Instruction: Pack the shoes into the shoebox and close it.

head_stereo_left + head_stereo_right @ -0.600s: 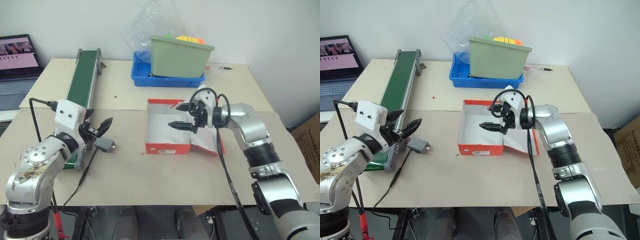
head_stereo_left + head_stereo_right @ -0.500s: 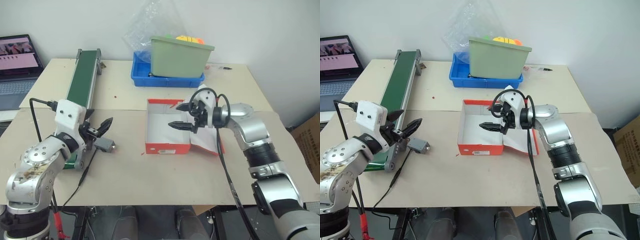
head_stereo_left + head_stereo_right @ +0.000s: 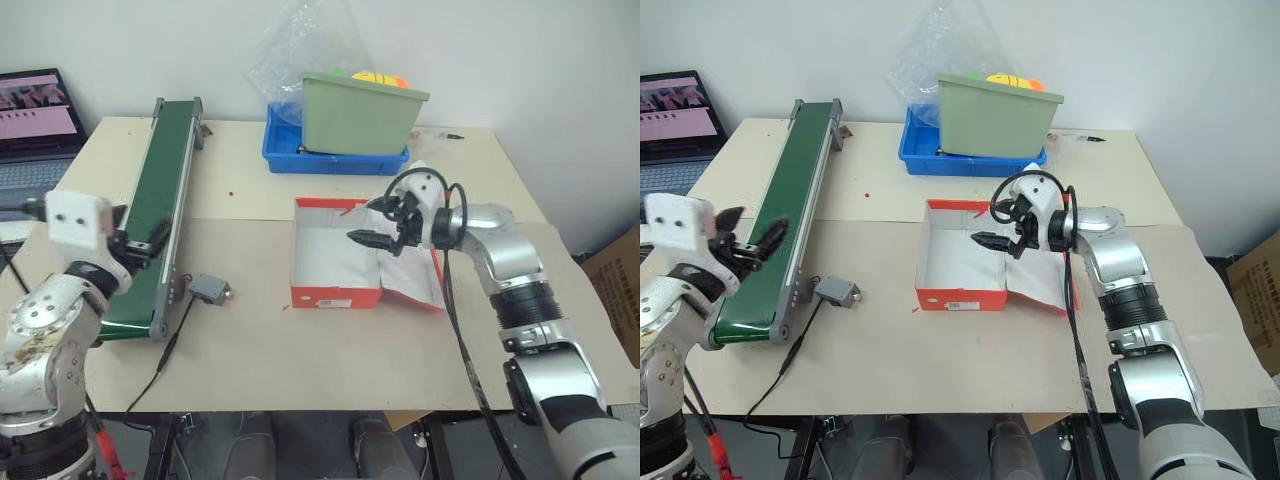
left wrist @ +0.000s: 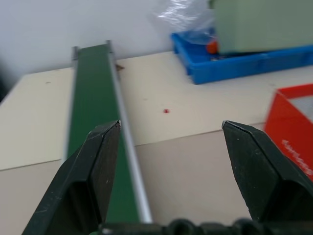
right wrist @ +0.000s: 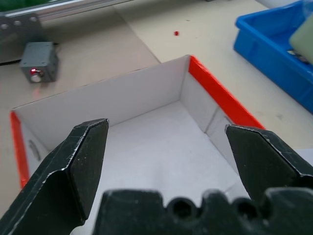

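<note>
The shoebox (image 3: 965,262) lies open and empty on the bench (image 3: 940,350); our right claw (image 3: 1002,226) hovers over it wide open, empty. Our left claw (image 4: 171,161) gapes empty too; we should find the shoes first.

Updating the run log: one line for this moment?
shoebox: open, empty | left gripper: open, by conveyor | right gripper: open over shoebox

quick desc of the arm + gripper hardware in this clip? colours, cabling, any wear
Both arms are silver-grey metal segments with black joint bands. Each wrist carries a white blocky housing. The left gripper and right gripper each have two black, tapered, wedge-shaped fingers. A black cable loops from the right wrist and runs down along that forearm. The left arm's shoulder shell shows brownish scuffs or stains.
</note>
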